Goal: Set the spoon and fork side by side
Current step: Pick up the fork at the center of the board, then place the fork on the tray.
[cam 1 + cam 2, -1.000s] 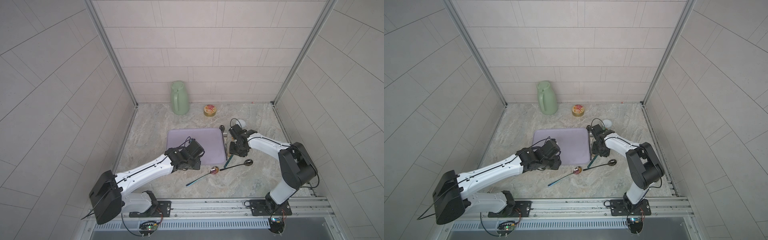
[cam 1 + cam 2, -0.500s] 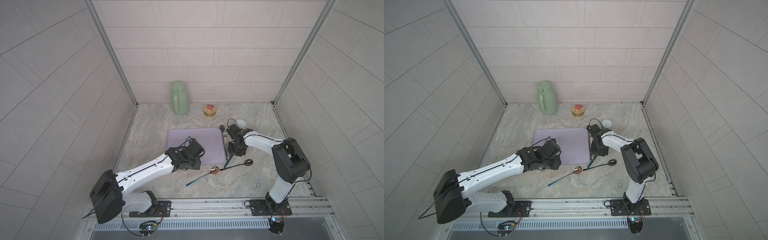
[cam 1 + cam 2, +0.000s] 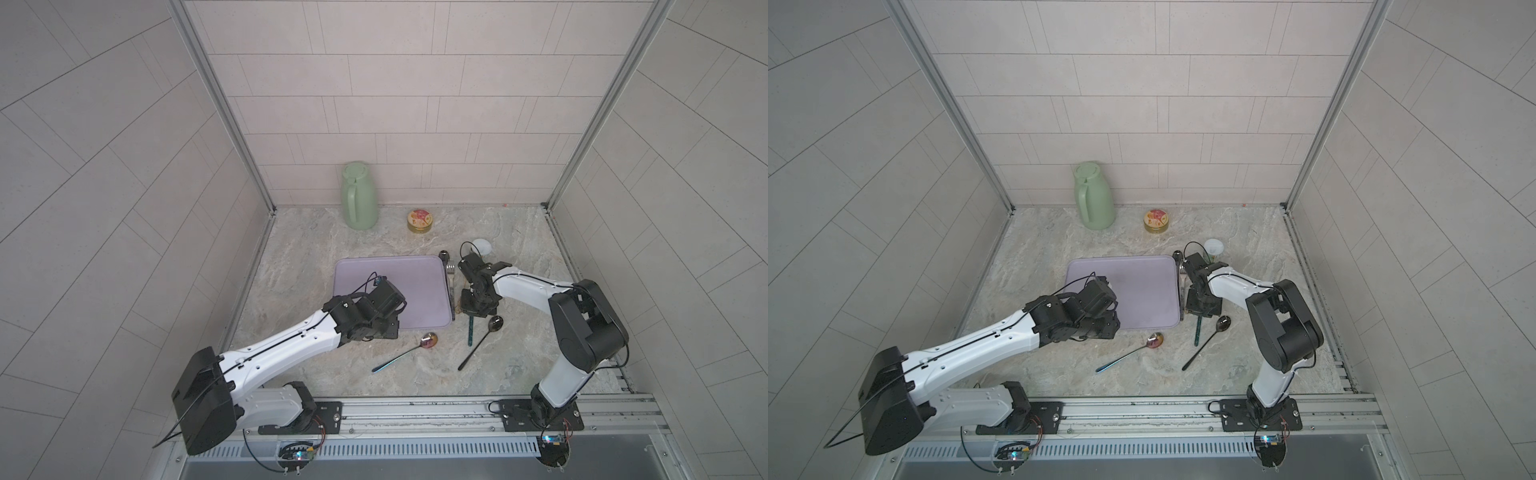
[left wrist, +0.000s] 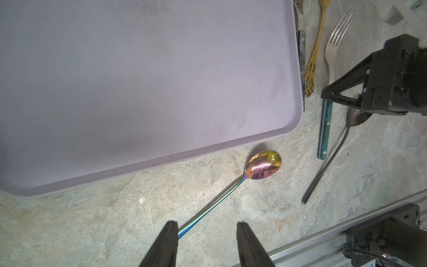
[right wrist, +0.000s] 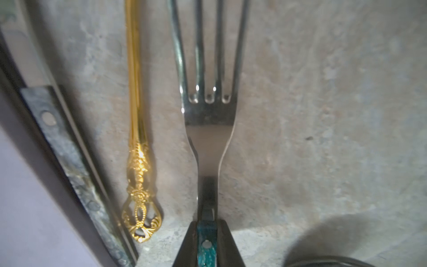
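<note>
A fork [image 5: 209,120] with steel tines and a teal handle [image 3: 470,334] lies on the marble floor just right of the lilac tray [image 3: 415,282]. My right gripper [image 5: 207,225] is shut on that handle where it meets the steel neck, as both top views show [image 3: 1200,309]. An iridescent spoon [image 4: 263,165] lies in front of the tray's near right corner [image 3: 428,340]. My left gripper [image 4: 205,225] hovers open over the tip of its handle, one finger [image 4: 171,233] covering the tip. A dark spoon [image 3: 495,323] lies right of the fork's handle.
A gold-handled utensil [image 5: 138,161] and a marbled-handled utensil [image 5: 69,161] lie between the tray's edge and the fork. At the back stand a green jug [image 3: 358,195], a small round tin [image 3: 420,220] and a white cup [image 3: 482,247]. An aluminium rail [image 3: 415,405] borders the front.
My right gripper has closed on the fork's teal handle and turned it to point straight toward the front. The left arm and the iridescent spoon have barely moved, but the dark spoon's handle has swung toward the front.
</note>
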`<action>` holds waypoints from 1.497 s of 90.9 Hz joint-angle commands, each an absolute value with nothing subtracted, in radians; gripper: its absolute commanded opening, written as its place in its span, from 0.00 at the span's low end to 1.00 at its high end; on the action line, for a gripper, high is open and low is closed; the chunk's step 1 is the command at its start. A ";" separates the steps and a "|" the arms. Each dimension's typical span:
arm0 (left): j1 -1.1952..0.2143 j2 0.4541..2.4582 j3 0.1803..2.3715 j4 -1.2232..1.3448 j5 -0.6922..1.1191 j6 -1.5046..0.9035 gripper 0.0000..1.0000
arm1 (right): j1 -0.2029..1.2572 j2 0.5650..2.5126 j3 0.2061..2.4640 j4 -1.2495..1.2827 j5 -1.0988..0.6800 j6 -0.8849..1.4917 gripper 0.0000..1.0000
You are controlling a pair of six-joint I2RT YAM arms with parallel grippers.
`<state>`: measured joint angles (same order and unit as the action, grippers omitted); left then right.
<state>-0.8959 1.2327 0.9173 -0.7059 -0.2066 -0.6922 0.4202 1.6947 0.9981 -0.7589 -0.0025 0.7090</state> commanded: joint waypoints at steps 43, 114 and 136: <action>-0.891 1.110 0.889 -0.747 -0.261 -0.674 0.48 | 0.468 1.584 1.214 -0.945 0.001 0.718 0.09; -0.884 0.863 0.691 -0.757 -0.406 -0.751 0.43 | 0.739 2.214 1.969 -1.064 -0.013 0.792 0.07; -0.884 0.848 0.697 -0.822 -0.405 -0.751 0.43 | 0.786 2.366 2.124 -1.097 -0.011 0.796 0.07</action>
